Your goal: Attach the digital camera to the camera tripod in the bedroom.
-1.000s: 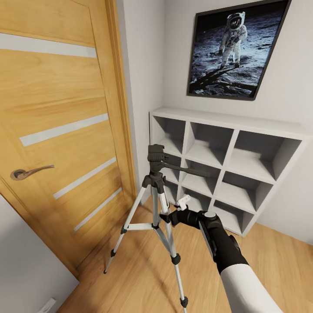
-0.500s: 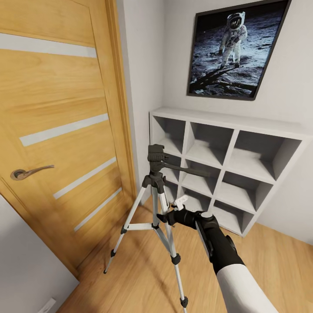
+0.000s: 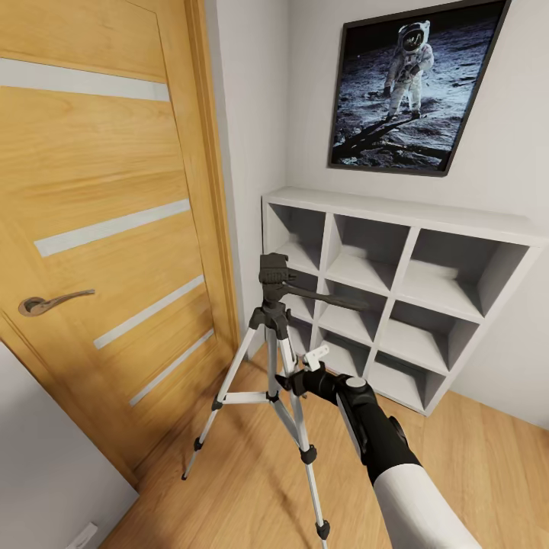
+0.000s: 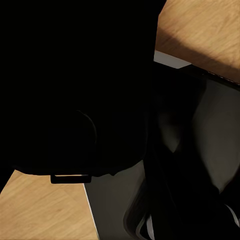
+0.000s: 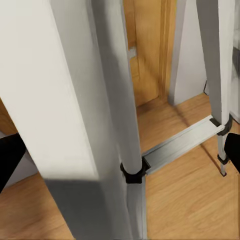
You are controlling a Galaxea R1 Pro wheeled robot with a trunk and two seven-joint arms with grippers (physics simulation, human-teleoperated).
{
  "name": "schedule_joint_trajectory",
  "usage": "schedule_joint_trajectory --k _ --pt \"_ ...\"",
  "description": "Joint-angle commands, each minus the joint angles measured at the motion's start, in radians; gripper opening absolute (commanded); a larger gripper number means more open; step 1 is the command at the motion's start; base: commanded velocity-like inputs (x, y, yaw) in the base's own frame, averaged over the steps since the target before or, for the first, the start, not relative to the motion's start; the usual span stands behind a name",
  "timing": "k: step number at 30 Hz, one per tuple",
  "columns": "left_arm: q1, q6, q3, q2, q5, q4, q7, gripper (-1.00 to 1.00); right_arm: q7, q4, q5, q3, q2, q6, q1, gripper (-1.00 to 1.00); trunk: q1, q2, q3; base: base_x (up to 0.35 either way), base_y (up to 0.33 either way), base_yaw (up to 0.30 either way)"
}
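Note:
The camera tripod [image 3: 269, 323] stands on the wood floor between the oak door and the cube shelf, silver legs splayed, black head and pan handle on top. My right gripper [image 3: 296, 379] reaches in at mid-height, below the head, against the legs. In the right wrist view a silver tripod leg [image 5: 112, 100] passes close between my black fingertips [image 5: 7, 155], which stand far apart at the frame's edges, so the right gripper [image 5: 120, 152] is open. The left wrist view is mostly a dark mass over wood floor. That dark mass is the digital camera, held in my left gripper.
The oak door [image 3: 99, 252] with its handle [image 3: 53, 301] is shut at the left. A grey cube shelf [image 3: 396, 290] stands against the back wall under the astronaut poster [image 3: 412, 84]. A pale grey panel [image 3: 46, 473] fills the lower left. Wood floor [image 3: 229, 488] lies around the tripod.
My right arm has edged left and forward, bringing the open gripper closer in around the tripod's legs. The tripod has not moved.

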State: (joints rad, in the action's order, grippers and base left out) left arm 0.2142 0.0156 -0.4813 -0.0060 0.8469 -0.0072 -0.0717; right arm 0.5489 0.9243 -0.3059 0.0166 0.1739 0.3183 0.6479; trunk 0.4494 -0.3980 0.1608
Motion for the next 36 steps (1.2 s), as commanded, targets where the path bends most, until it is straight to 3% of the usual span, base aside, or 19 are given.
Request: schedule_joint_trajectory --k 1,9,10,19,30,32,33,36 --pt "0.001 0.001 -0.008 0.0 0.004 0.0 -0.003 -1.0 0.004 0.002 -0.007 0.002 0.001 0.0 0.001 1.0 0.001 -0.002 0.002 0.0 0.0 0.0" --pt "0.001 0.001 -0.008 0.0 0.005 0.0 -0.003 -1.0 0.002 0.002 -0.007 0.002 0.001 -0.02 0.0 1.0 0.001 -0.002 0.002 0.0 0.0 0.0" --pt "0.001 0.001 -0.008 0.0 0.005 0.0 -0.003 -1.0 0.002 0.002 -0.007 0.002 0.001 -0.021 0.0 -1.0 0.001 -0.002 0.002 0.0 0.0 0.0" --pt "0.001 0.002 -0.008 0.0 0.005 0.0 -0.003 -1.0 0.002 0.002 -0.008 0.001 0.001 -0.028 0.0 -1.0 0.001 -0.002 0.002 0.0 0.0 0.0" --pt "0.001 0.003 -0.016 0.001 0.001 -0.015 -0.003 -1.0 0.002 0.004 -0.01 -0.001 0.001 -0.103 -0.002 -1.0 0.001 -0.002 0.002 0.0 0.0 0.0" --pt "0.001 -0.004 -0.02 0.002 -0.006 -0.068 -0.007 -1.0 0.002 0.002 -0.01 -0.001 0.001 -0.104 -0.002 -1.0 0.001 -0.002 0.002 0.0 0.0 0.0" --pt "0.001 -0.021 -0.023 0.004 -0.016 -0.161 -0.014 -1.0 0.001 0.0 -0.009 -0.001 0.001 -0.104 -0.002 -1.0 0.001 -0.002 0.002 0.0 0.0 0.0" --pt "0.001 -0.093 -0.025 0.024 -0.044 -0.302 -0.026 -1.0 0.001 0.0 -0.01 -0.001 0.001 -0.104 -0.002 -1.0 0.001 -0.002 0.002 0.0 0.0 0.0"
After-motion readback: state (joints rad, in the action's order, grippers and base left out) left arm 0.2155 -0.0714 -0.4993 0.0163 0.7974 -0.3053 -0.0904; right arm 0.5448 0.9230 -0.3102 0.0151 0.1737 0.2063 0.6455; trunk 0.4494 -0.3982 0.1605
